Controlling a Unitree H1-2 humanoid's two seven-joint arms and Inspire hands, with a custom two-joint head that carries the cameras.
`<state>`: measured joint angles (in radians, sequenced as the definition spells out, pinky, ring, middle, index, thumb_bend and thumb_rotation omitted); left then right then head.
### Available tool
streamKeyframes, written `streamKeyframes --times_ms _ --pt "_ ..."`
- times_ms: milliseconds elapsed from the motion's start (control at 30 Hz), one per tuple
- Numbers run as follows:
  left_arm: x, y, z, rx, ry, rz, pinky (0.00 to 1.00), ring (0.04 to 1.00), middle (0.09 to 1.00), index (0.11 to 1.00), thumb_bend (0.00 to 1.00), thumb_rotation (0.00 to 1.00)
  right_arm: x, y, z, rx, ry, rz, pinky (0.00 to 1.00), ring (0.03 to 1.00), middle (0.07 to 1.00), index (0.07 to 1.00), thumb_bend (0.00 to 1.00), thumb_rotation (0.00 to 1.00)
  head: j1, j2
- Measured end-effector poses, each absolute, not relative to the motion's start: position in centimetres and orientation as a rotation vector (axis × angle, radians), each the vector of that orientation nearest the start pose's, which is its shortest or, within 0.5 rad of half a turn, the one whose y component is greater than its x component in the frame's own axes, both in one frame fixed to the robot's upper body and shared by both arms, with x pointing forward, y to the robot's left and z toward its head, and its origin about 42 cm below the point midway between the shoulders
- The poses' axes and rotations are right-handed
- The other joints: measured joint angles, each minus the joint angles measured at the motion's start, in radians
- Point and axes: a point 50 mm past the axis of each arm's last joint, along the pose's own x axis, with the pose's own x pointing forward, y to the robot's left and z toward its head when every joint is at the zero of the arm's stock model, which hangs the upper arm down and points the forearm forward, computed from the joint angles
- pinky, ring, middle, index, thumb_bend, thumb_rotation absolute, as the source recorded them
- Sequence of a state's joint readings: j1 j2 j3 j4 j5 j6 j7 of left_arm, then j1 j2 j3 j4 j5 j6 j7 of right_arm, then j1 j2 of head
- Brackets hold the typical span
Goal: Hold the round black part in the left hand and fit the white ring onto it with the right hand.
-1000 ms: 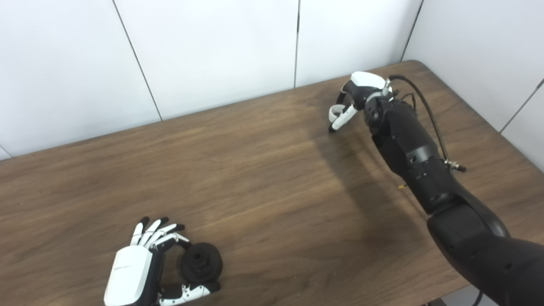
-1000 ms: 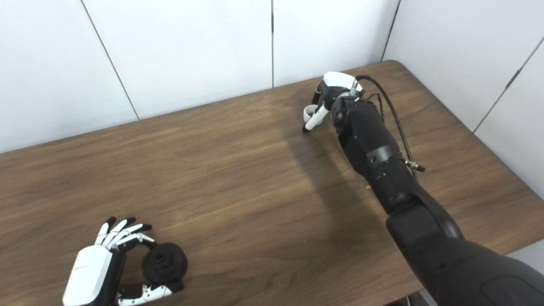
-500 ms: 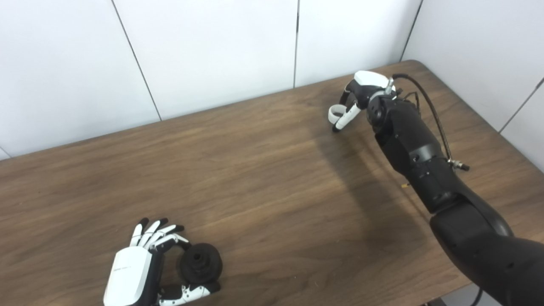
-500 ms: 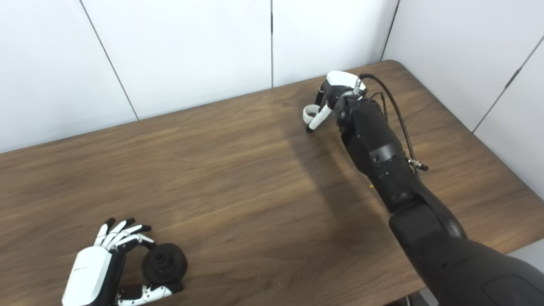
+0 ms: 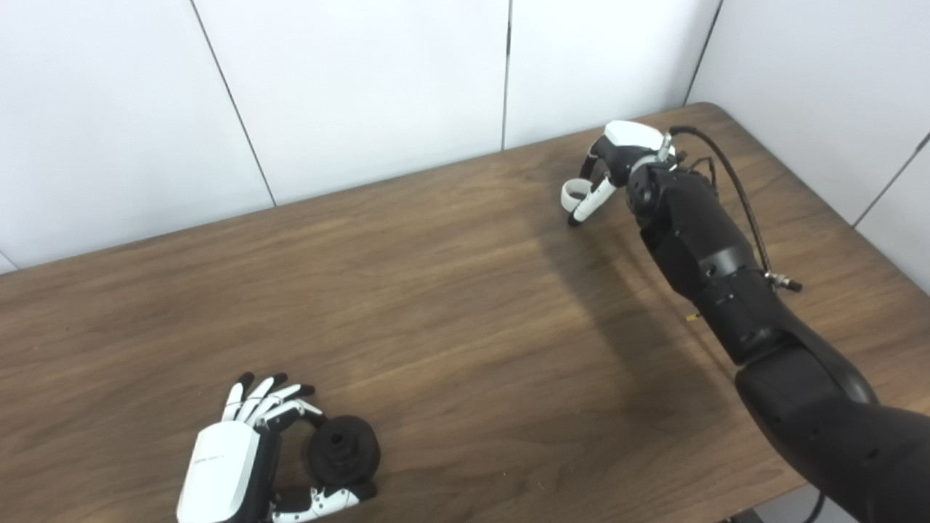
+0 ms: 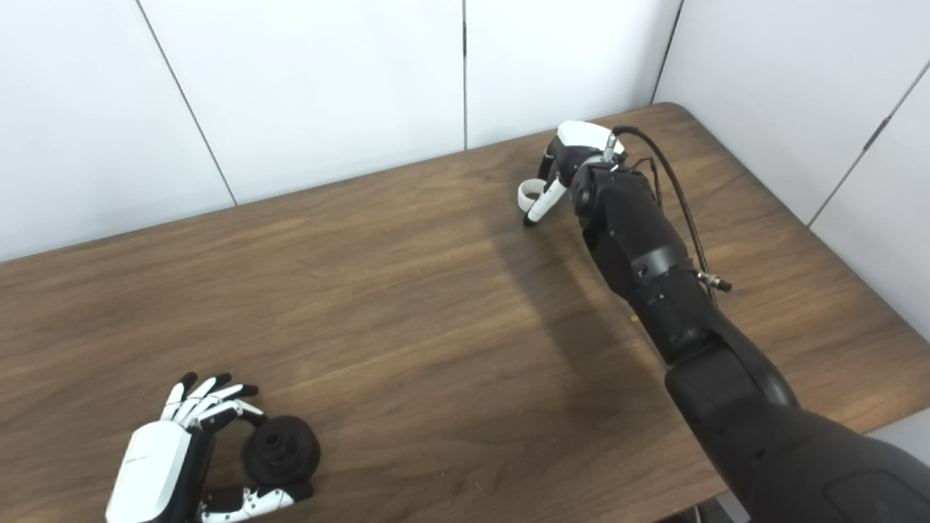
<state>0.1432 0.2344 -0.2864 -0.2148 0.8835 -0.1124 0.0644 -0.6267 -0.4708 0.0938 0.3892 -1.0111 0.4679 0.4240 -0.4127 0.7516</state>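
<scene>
The round black part (image 5: 342, 450) is a matte disc with a raised hub and a central hole. It sits near the front left corner of the table (image 5: 436, 305), gripped between the thumb and fingers of the left hand (image 5: 240, 465). The white ring (image 5: 573, 192) is a thin band, resting on the table near the far right corner. The table is dark wood-grain laminate against white wall panels (image 5: 363, 80). The right hand (image 5: 607, 163), arm extended, is around the ring, not yet closed on it, fingers pointing down.
</scene>
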Motion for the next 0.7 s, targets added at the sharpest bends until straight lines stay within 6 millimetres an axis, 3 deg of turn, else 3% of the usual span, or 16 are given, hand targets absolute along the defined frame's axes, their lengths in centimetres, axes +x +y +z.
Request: streamKeyframes --times_ms 67,167,200,700 --pt "22.33 20.16 11.62 1.036 -0.298 -0.254 1.0 0.893 0.777 0.484 0.52 0.05 46.52 -35.65 23.1 -1.348 0.446 -0.105 1.0 0.981 0.864 0.605 0.82 0.23 0.0 0.0" --pt "22.33 20.15 11.63 1.036 -0.298 -0.254 1.0 0.894 0.777 0.484 0.52 0.05 46.53 -35.62 23.12 -1.339 0.438 -0.109 1.0 0.983 0.859 0.507 0.57 0.15 0.0 0.0" --pt "22.32 20.15 11.63 1.036 -0.298 -0.254 1.0 0.894 0.777 0.484 0.52 0.05 46.54 -35.6 23.15 -1.329 0.431 -0.113 1.0 0.984 0.86 0.497 0.55 0.15 0.0 0.003" --pt "22.27 20.0 11.67 1.036 -0.29 -0.251 1.0 0.892 0.776 0.484 0.52 0.05 46.35 -35.77 22.94 -1.306 0.394 -0.126 1.0 0.965 0.822 0.487 0.52 0.13 0.002 0.003"
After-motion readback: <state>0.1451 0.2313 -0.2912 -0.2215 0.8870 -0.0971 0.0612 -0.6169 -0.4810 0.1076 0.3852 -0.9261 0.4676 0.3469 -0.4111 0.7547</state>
